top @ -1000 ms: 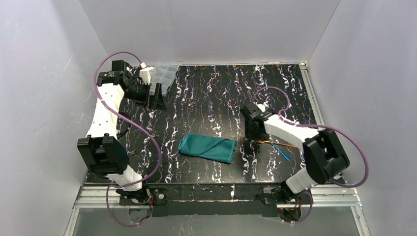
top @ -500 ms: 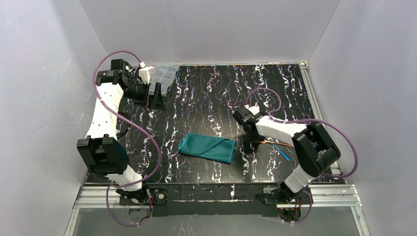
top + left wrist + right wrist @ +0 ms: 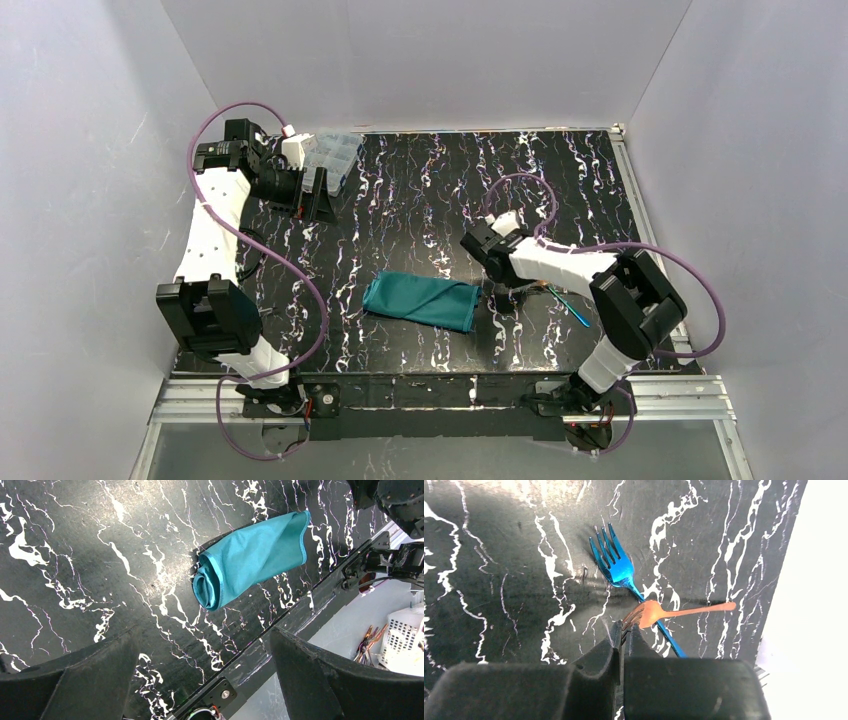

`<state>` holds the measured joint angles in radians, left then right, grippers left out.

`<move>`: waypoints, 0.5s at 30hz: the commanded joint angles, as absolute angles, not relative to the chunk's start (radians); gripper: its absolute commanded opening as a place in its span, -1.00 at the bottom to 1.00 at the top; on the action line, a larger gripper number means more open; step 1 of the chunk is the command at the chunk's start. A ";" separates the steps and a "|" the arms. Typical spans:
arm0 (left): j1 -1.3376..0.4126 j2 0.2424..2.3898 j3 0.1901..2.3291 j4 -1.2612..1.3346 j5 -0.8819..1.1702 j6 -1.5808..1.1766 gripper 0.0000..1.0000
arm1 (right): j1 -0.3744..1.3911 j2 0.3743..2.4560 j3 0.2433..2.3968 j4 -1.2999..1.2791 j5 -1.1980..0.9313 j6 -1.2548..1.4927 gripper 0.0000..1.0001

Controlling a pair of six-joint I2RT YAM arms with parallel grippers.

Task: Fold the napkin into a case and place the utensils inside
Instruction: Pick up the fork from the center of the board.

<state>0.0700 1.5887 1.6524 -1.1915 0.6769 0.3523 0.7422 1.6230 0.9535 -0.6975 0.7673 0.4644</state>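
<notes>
No readable text, no legible labels, brands, numbers or signs in any view

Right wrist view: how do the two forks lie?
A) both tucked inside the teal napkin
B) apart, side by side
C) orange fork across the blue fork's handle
C: the orange fork crosses over the handle of the blue fork, its tines caught in the shut right claw.

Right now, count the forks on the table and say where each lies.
2. The blue fork lies flat on the table; the orange fork crosses its handle, tines pinched in the right gripper. Others may be hidden beneath it.
</notes>
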 commanded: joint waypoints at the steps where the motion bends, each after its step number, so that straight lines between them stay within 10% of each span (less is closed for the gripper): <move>1: 0.075 1.544 1.690 -1.229 0.707 0.355 0.97 | 0.807 1.560 1.026 -0.705 0.833 0.504 -0.97; 15: 0.054 1.475 1.574 -1.102 0.899 0.364 0.97 | 1.003 1.400 1.335 -0.879 0.941 0.376 -0.97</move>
